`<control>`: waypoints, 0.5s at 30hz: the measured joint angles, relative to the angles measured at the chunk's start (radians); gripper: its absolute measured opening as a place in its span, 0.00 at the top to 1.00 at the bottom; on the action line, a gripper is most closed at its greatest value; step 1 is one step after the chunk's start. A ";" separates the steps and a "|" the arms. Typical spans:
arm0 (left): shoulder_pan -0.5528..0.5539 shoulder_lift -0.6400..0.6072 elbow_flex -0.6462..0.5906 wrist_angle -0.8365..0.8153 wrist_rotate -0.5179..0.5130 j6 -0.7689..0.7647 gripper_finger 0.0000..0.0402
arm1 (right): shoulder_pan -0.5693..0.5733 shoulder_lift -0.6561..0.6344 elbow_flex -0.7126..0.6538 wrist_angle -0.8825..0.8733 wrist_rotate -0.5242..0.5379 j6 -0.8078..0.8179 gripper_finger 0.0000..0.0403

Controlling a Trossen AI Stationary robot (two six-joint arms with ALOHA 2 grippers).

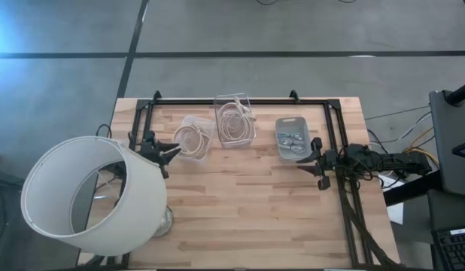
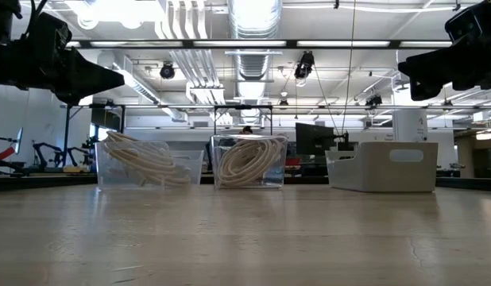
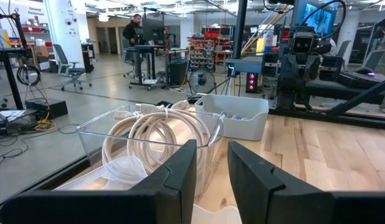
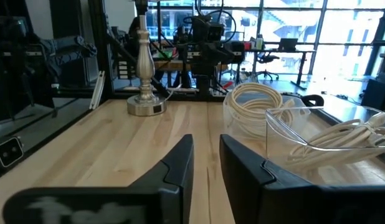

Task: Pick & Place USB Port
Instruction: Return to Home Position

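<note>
Several small USB cables [image 1: 294,138] lie inside the rectangular gray plastic bin [image 2: 380,168], so I judge the sorting done and only the retreat to rest left. My right claw [image 4: 206,142] hangs just beside the gray bin, off its near right corner. Its fingers are a narrow gap apart and hold nothing. My left claw [image 3: 211,149] is well apart from the bin, beyond two clear plastic tubs of coiled white cord [image 1: 235,120] that stand between it and the bin. Its fingers also show a slim gap with nothing in it. The bin's long axis runs front to back on the pale wooden worktop [image 1: 240,211], crosswise to the line joining the two claws. My right arm is plainly the nearer, so I would watch its pull-back. It should draw away from the bin's side wall, not swing across it. Both claws sit higher than the bin's rim in the low view.
</note>
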 joint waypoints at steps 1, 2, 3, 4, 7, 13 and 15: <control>0.000 0.000 0.000 0.000 0.000 0.000 0.77 | 0.000 0.000 0.000 0.000 0.000 -0.001 0.81; 0.000 0.000 0.000 0.000 0.000 0.000 0.77 | 0.000 0.000 0.000 0.000 0.000 -0.002 0.81; 0.000 0.000 0.000 0.000 0.000 0.000 0.77 | 0.000 0.000 0.000 0.000 0.000 -0.001 0.80; 0.001 0.000 0.000 0.000 0.000 0.000 0.77 | 0.000 0.000 0.000 0.000 0.000 0.000 0.80; 0.001 0.000 0.000 0.000 0.000 0.000 0.77 | 0.000 0.000 0.000 0.000 0.000 -0.003 0.79; 0.001 0.000 0.000 0.000 0.000 0.000 0.77 | 0.000 0.000 0.000 0.000 0.000 -0.002 0.78; 0.001 0.000 0.000 0.000 0.000 0.000 0.77 | 0.000 0.000 0.000 0.000 0.000 0.000 0.78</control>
